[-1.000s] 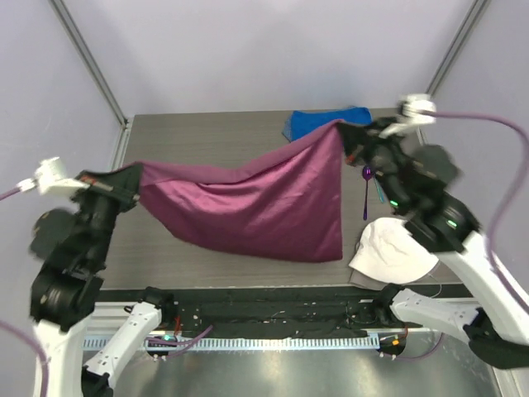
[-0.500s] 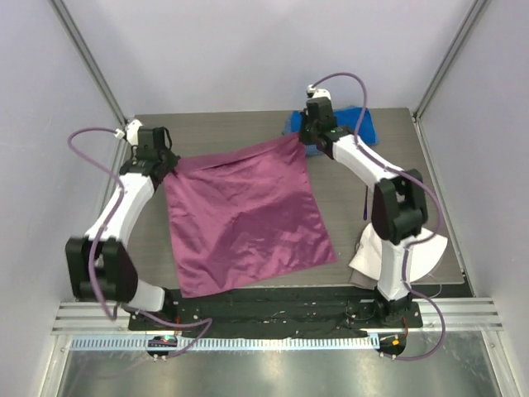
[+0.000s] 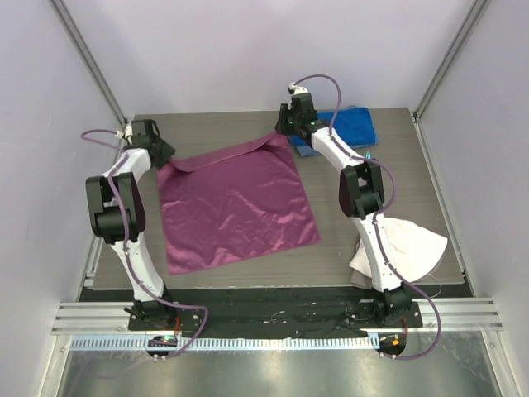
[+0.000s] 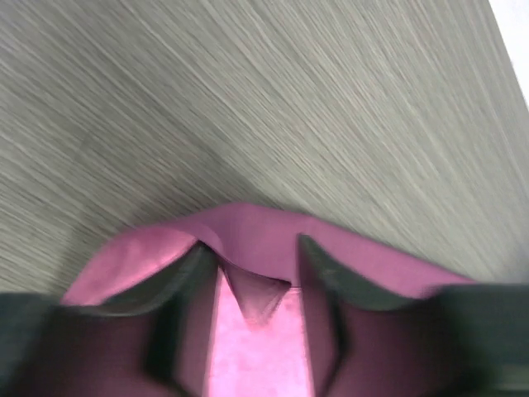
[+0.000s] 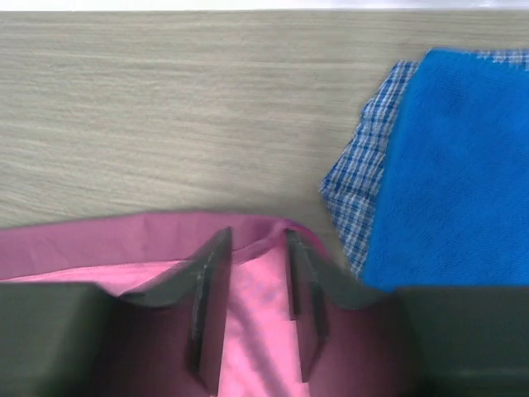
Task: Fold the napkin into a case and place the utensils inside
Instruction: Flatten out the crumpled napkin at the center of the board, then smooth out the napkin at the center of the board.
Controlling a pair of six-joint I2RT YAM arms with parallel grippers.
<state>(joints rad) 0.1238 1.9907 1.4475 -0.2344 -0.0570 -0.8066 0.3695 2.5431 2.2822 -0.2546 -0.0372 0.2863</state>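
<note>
The magenta napkin [image 3: 235, 203] lies spread flat on the table, its far edge turned over a little. My left gripper [image 3: 163, 154] sits at its far left corner. In the left wrist view the fingers [image 4: 194, 260] stand apart, open, with the napkin's corner [image 4: 256, 302] lying loose between them. My right gripper [image 3: 284, 130] is at the far right corner. Its fingers [image 5: 216, 252] are also apart, open, over the napkin's hem [image 5: 124, 236]. The utensils are hidden but for a bit of teal beside the right arm in the top view.
A thick blue towel [image 3: 349, 125] lies just right of the right gripper, with a blue checked cloth [image 5: 364, 182] under it. A white cloth [image 3: 407, 248] lies at the near right. The right arm stretches along the table's right side. The back wall stands close behind both grippers.
The napkin, held up stretched between both grippers a second ago, was carried to the far side and laid flat. Both grippers have opened and let go of its corners.
</note>
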